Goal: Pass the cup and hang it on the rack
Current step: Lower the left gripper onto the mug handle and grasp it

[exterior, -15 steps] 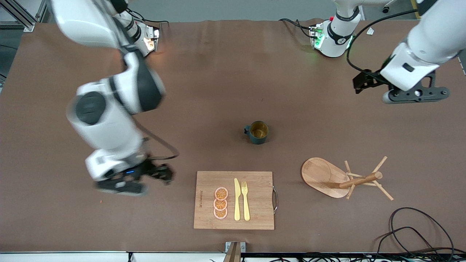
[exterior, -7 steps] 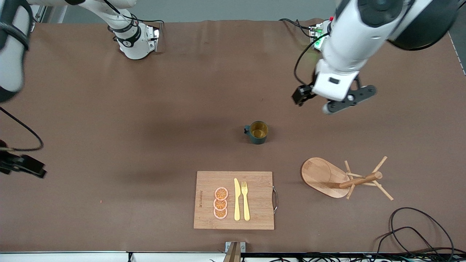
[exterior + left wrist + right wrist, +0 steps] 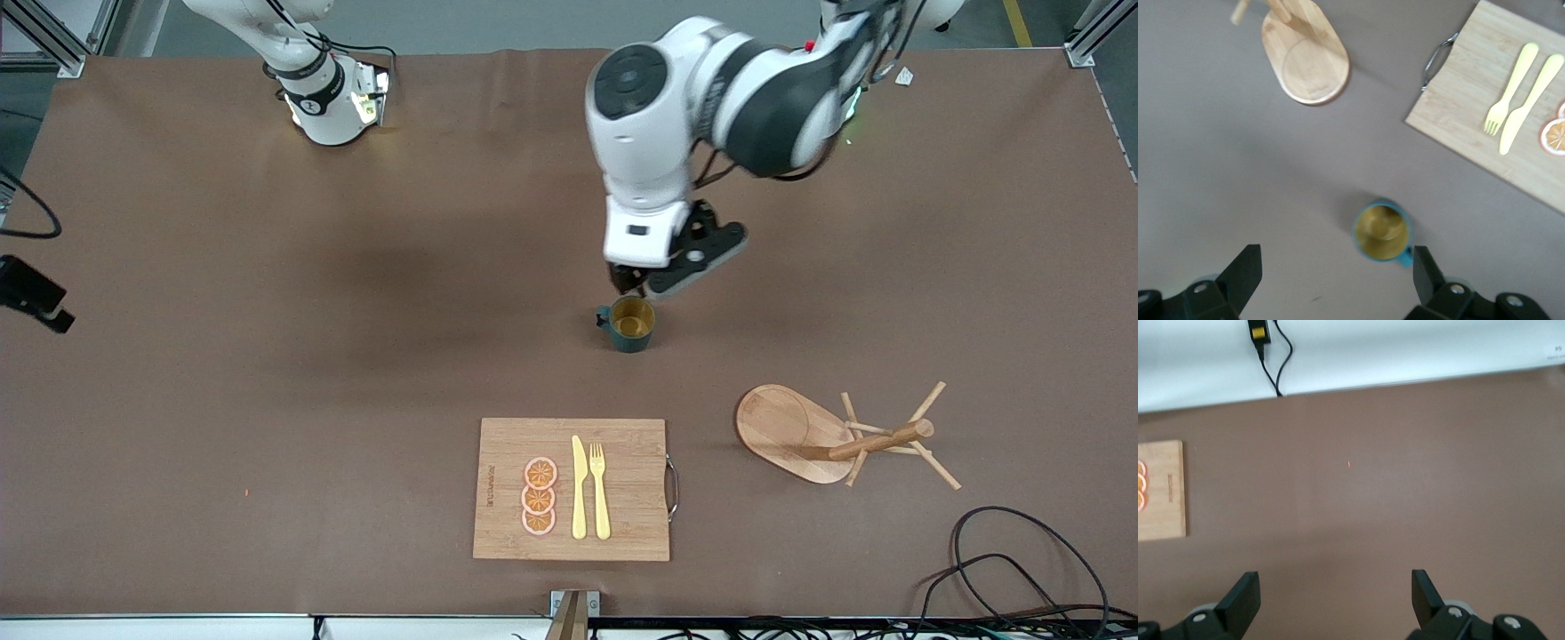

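Observation:
The dark teal cup (image 3: 631,323) stands upright on the table's middle, with a tan inside and its small handle toward the right arm's end. It also shows in the left wrist view (image 3: 1383,231). My left gripper (image 3: 653,283) hangs over the table high above the cup, open and empty (image 3: 1336,277); the cup lies below, toward one of its fingers (image 3: 1426,270). The wooden rack (image 3: 787,427) stands toward the left arm's end, nearer the front camera than the cup. My right gripper (image 3: 1336,593) is open and empty over bare table at the right arm's end.
A bamboo cutting board (image 3: 622,524) with a yellow knife (image 3: 578,489), a fork (image 3: 599,489) and orange slices (image 3: 539,496) lies near the front edge. Black cables (image 3: 1013,560) lie at the front corner by the rack.
My left arm has swung in from the left arm's end to high above the cup. My right arm has pulled away to the right arm's end of the table.

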You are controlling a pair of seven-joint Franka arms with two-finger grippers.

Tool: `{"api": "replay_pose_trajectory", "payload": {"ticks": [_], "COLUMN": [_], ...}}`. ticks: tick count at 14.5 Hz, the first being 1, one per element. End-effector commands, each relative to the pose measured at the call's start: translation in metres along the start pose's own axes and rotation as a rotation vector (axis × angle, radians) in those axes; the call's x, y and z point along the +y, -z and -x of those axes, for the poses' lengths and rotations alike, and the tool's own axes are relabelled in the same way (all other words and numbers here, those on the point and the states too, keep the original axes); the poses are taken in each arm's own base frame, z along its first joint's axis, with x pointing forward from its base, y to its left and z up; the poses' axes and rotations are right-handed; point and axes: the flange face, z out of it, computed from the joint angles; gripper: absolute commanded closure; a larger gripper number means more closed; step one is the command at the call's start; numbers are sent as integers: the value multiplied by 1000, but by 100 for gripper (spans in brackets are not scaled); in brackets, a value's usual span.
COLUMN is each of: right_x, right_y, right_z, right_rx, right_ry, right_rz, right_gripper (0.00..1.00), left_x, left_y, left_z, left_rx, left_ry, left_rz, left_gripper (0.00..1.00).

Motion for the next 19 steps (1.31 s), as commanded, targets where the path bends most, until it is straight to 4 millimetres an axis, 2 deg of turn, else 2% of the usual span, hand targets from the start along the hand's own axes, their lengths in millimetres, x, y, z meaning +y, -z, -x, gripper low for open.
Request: {"api": "replay_pose_trajectory", "payload": {"ticks": [1,2,5,6,7,10,12,15,17,19], "right_x": [7,7,5,6,7,-3,-7,0,0,-4], "right_y": [5,6,19,17,14,20,21,19,18,21], "right_z": [29,31,29,31,36,43,46,53,60,58], "right_rx": [-55,-65,-55,-74,-116,-121,-120,-120,-115,-106], "right_ry": [18,18,30,28,18,31,38,26,26,32], "right_rz": [-8,-7,0,1,1,-4,-6,-7,-7,-9], "right_gripper": [0,0,0,0,0,0,0,0,0,0], "left_x": [35,44,72,80,86,91,99,102,101,98], "left_y": [-29,-45,-110,-125,-139,-181,-199,-217,-222,-231], "left_z": [36,52,101,114,123,151,167,182,184,185], "left_rx": [85,108,233,265,289,357,399,415,418,429], "left_ry": [111,170,293,321,342,363,377,395,395,393], "left_rz": [7,-2,-8,-5,-7,-36,-19,-22,-30,-54], "left_gripper": [0,0,0,0,0,1,2,2,2,6]}}
